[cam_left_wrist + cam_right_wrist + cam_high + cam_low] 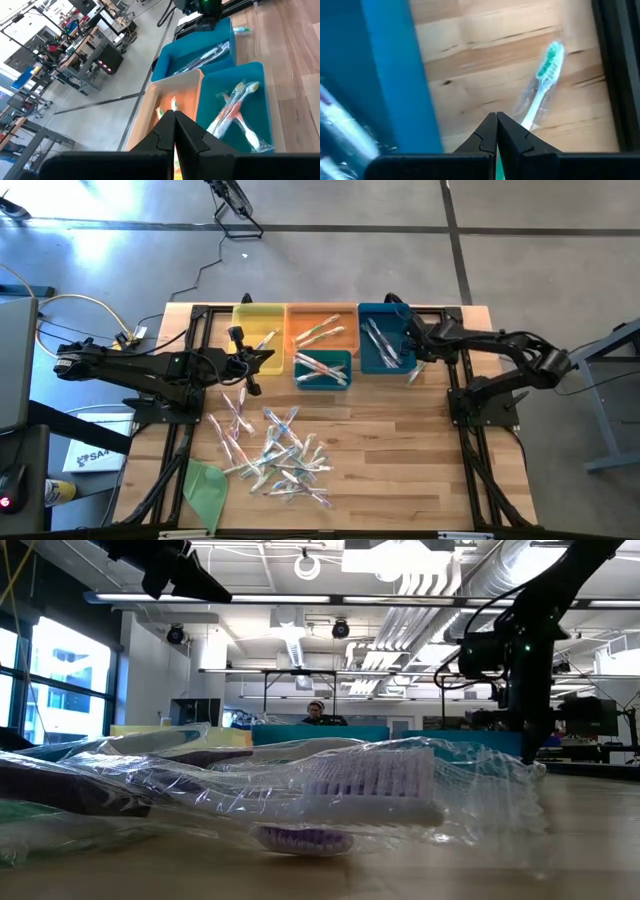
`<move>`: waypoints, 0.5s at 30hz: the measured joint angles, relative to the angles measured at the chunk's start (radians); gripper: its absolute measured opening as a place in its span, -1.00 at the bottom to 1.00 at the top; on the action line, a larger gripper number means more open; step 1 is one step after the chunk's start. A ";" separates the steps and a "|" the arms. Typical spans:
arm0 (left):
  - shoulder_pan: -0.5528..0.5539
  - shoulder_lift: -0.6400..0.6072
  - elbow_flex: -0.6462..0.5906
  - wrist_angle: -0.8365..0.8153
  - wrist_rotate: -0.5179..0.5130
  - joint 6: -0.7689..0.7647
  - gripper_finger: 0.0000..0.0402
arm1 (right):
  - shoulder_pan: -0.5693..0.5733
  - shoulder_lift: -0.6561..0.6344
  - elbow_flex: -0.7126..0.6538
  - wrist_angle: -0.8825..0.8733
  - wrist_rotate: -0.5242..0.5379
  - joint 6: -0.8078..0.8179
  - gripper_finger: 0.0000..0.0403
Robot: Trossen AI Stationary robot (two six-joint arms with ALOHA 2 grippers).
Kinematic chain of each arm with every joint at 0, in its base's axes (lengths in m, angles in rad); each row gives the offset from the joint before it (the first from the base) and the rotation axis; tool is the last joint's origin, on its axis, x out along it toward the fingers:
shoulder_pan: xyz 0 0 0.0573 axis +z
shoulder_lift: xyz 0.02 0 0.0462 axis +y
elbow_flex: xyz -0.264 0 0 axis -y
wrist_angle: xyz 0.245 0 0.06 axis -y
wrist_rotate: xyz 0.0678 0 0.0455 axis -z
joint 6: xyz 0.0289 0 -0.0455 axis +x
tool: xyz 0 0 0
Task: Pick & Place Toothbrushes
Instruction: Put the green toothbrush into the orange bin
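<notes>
Right gripper (pixel 496 116) jaws pressed together, empty, above green toothbrush (pixel 543 80) handle; brush head lies ahead of the tips on bare wood beside blue bin (pixel 395 75). Light, stiff, slick in its clear wrap; mid-handle seems safest. Left gripper (pixel 175 114) closed, empty

The back of the desk (pixel 430 470) is packed. A yellow bin (pixel 257 326), an orange bin and a blue bin (pixel 384 340) sit side by side, touching, with a small teal bin in front of the orange one. The left end effector (pixel 246 362), pinched tight, hangs at the yellow bin. The right end effector (pixel 418 356), also pinched tight, is just beside the blue bin, over a green toothbrush (pixel 542 82). A heap of wrapped toothbrushes (pixel 275 450) fills the middle. A green sheet (pixel 205 483) lies at the front left corner. The front right of the desk is bare wood.
</notes>
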 joint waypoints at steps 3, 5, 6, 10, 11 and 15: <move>0.000 0.000 0.000 0.000 0.000 0.000 -1.00 | 0.007 -0.004 -0.025 0.014 -0.013 0.028 -0.99; 0.000 0.000 0.000 0.000 0.000 0.000 -1.00 | 0.019 -0.005 -0.036 0.005 -0.018 0.045 -0.99; 0.000 0.000 0.000 0.000 0.000 0.000 -1.00 | 0.026 -0.005 -0.038 0.003 -0.020 0.047 -0.99; 0.000 0.000 0.000 0.000 0.000 0.000 -1.00 | 0.063 -0.004 -0.039 0.000 -0.019 0.070 -0.99; 0.000 0.000 0.000 0.000 0.000 0.000 -1.00 | 0.073 -0.004 -0.040 0.000 -0.010 0.081 -0.99; 0.000 0.000 0.000 0.001 0.000 0.000 -1.00 | 0.091 -0.030 -0.043 -0.003 0.047 0.107 -0.99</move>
